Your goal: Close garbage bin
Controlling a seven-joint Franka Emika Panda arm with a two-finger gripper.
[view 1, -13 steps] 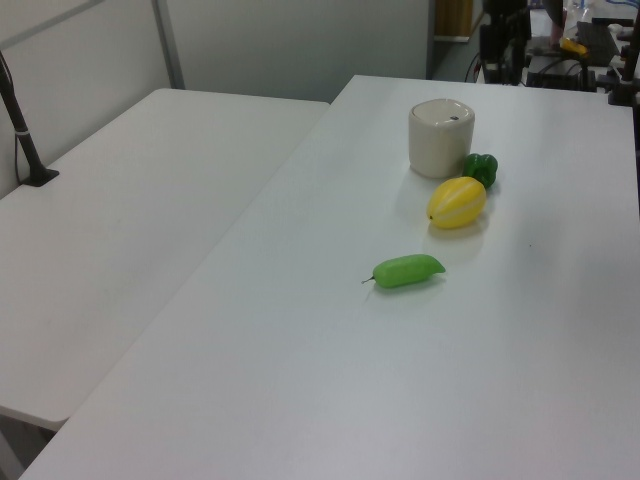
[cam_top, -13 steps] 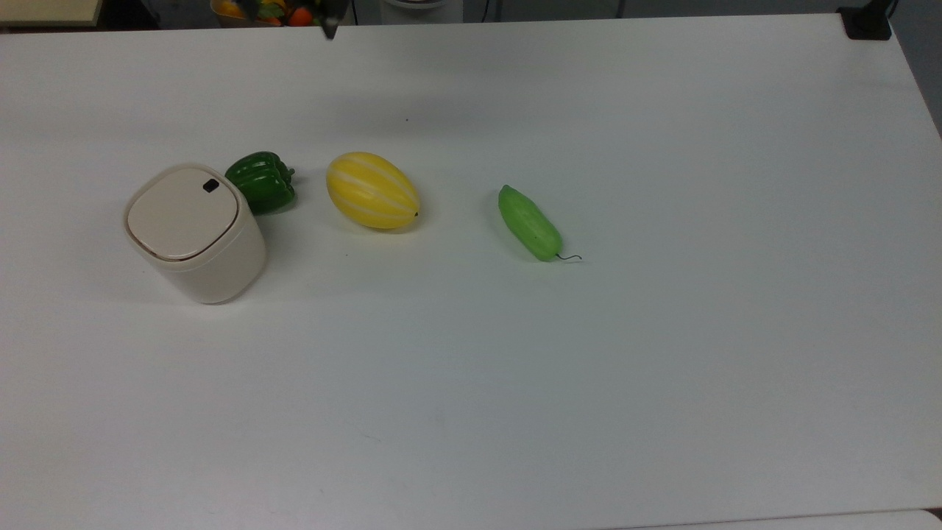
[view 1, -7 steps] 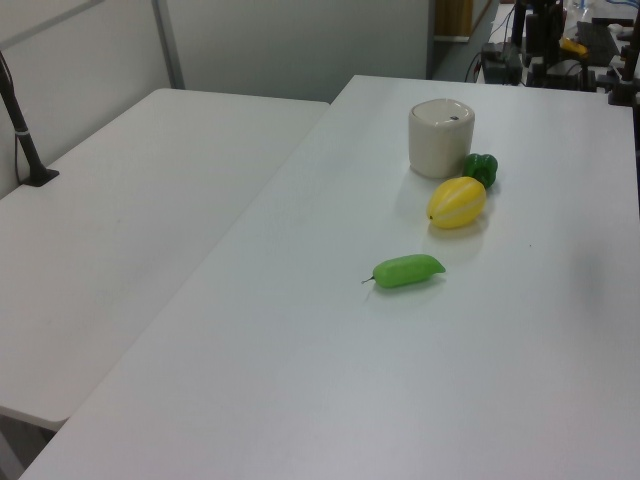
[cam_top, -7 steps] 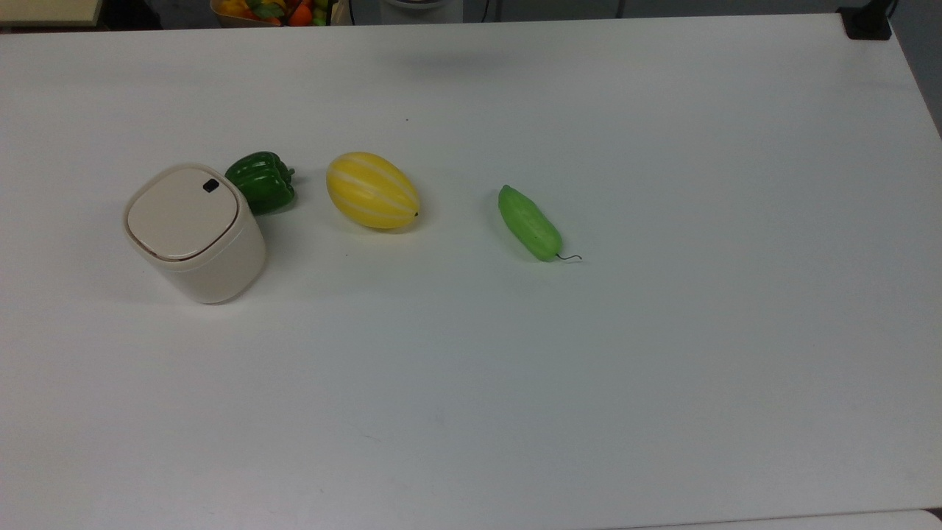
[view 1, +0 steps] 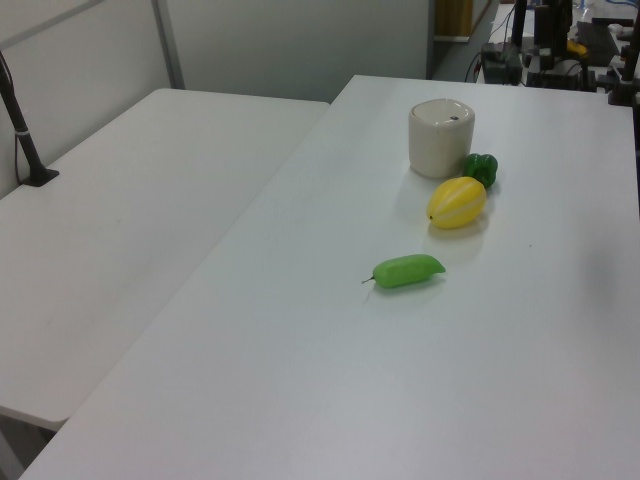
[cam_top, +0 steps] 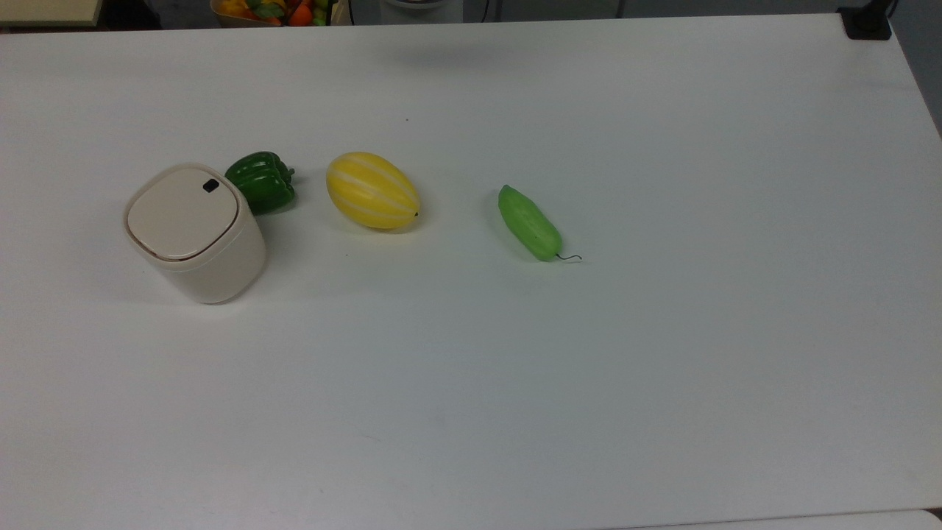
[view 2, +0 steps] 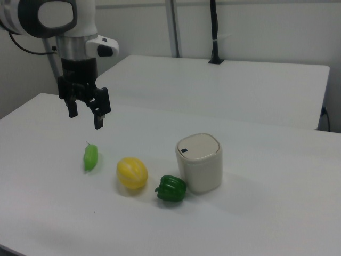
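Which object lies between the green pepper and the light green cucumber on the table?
The yellow melon lies between the green pepper and the cucumber, seen clearly in the top view. It touches neither of them.

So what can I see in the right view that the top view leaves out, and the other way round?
The right view has the robot arm, its end effector hanging open above the table, and a second table behind. The top view has a basket of colourful produce past the table's far edge. Both share the closed garbage bin, the green pepper beside it, the yellow melon and the light green cucumber in a row.
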